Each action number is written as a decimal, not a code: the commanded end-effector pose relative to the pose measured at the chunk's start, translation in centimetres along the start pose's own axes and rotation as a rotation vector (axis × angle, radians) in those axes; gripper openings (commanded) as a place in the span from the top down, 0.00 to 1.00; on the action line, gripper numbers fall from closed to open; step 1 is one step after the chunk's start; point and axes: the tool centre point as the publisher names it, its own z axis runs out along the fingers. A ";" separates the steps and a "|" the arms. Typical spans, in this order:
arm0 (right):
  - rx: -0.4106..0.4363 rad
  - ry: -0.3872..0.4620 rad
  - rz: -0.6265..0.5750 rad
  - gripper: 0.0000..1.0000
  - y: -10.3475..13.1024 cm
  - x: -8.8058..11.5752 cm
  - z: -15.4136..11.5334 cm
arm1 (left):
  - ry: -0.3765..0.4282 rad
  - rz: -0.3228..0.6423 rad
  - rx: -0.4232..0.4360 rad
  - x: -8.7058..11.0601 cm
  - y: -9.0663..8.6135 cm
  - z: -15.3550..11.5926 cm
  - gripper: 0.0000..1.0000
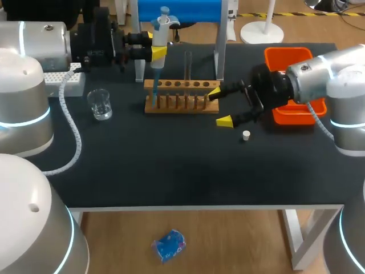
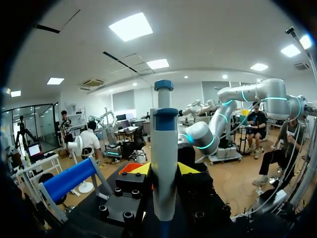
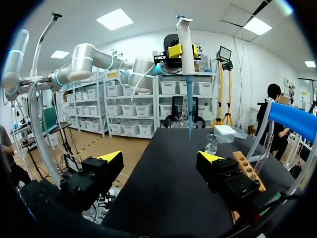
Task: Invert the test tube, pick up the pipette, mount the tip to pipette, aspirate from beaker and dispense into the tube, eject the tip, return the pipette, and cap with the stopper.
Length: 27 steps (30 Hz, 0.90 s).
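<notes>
1. Near the black table's [image 1: 171, 171] far edge, your left gripper [image 1: 155, 44] is clamped on the white-and-blue pipette [image 1: 163, 21], above the wooden tube rack's [image 1: 179, 105] left end.
2. Your right gripper [image 1: 219, 106], fingers apart, sits at the rack's right end, with the small white stopper [image 1: 246, 135] just beside it.
3. The clear glass test tube [image 1: 187, 65] stands in the rack, and the small glass beaker [image 1: 101, 104] stands toward the left edge.

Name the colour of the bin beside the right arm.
Orange. The bin shows best in the head view.

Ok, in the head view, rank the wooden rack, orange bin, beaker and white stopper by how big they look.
1. Wooden rack and orange bin: close, and my right arm hides part of the bin, so I won't rank them.
2. Beaker.
3. White stopper, smallest.
</notes>
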 end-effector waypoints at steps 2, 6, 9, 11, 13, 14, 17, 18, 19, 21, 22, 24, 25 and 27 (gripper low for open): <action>0.002 0.003 0.000 0.00 0.1 0.0 -0.1 | 0.001 0.000 -0.002 0.0 -0.1 0.0 1.00; 0.002 0.003 0.000 0.00 0.1 0.0 -0.1 | -0.007 -0.007 0.000 -0.5 0.2 -0.5 1.00; 0.002 0.003 0.000 0.00 0.1 0.0 -0.1 | -0.034 -0.030 0.019 -1.9 0.8 -2.6 1.00; 0.002 0.003 0.000 0.00 0.1 0.0 -0.1 | -0.045 -0.058 0.052 -2.7 1.1 -4.4 1.00; 0.002 0.003 0.000 0.00 0.1 0.0 -0.1 | -0.068 -0.056 0.055 -3.3 1.5 -6.0 1.00; 0.002 0.003 0.000 0.00 0.1 0.0 -0.1 | -0.081 -0.059 0.052 -3.7 1.8 -6.7 1.00; 0.002 0.003 0.000 0.00 0.1 0.0 -0.1 | -0.125 -0.058 0.030 -4.8 2.5 -8.6 1.00; 0.002 0.003 0.000 0.00 0.1 0.0 -0.1 | -0.139 -0.054 0.024 -5.2 2.6 -9.2 1.00; 0.002 0.003 0.000 0.00 0.1 0.0 -0.1 | -0.150 -0.054 0.017 -5.6 2.8 -9.8 1.00; 0.002 0.003 0.000 0.00 0.1 0.0 -0.1 | -0.163 -0.046 0.011 -6.4 3.2 -11.1 1.00; 0.002 0.003 0.000 0.00 0.1 0.0 -0.1 | -0.173 -0.050 0.008 -7.0 3.4 -11.7 1.00; 0.002 0.003 0.000 0.00 0.1 0.0 -0.1 | -0.187 -0.048 0.007 -7.9 3.8 -12.9 1.00; 0.002 0.003 0.000 0.00 0.1 0.0 -0.1 | -0.195 -0.043 0.003 -8.3 4.0 -13.4 1.00; 0.002 0.003 0.000 0.00 0.1 0.0 -0.1 | -0.195 -0.050 0.020 -9.1 4.2 -14.2 1.00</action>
